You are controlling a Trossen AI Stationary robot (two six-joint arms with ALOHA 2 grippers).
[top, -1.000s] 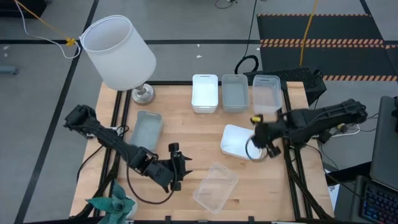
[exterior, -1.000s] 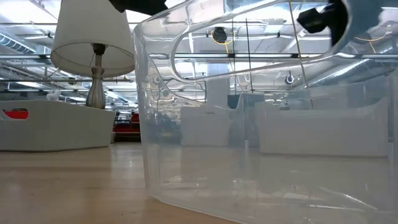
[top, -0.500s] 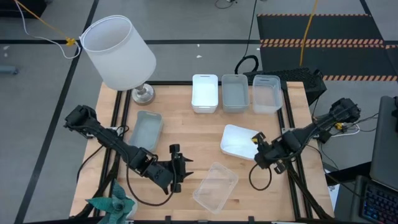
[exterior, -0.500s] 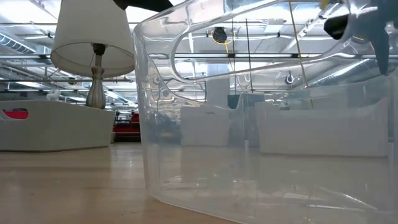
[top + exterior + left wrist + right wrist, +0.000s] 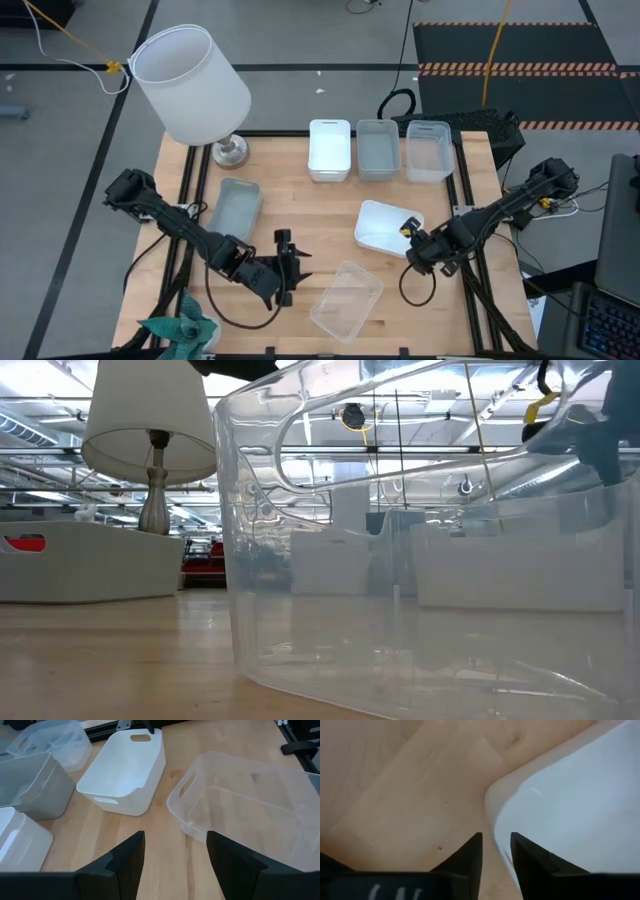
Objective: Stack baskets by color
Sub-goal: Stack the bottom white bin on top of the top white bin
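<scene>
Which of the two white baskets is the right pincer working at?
The loose white basket at mid-table right, lying askew. The right pincer straddles its rim. The other white basket stands squarely in the back row, beside the grey basket.

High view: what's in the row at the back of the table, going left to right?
Lamp → white basket → grey basket → clear basket.
</scene>
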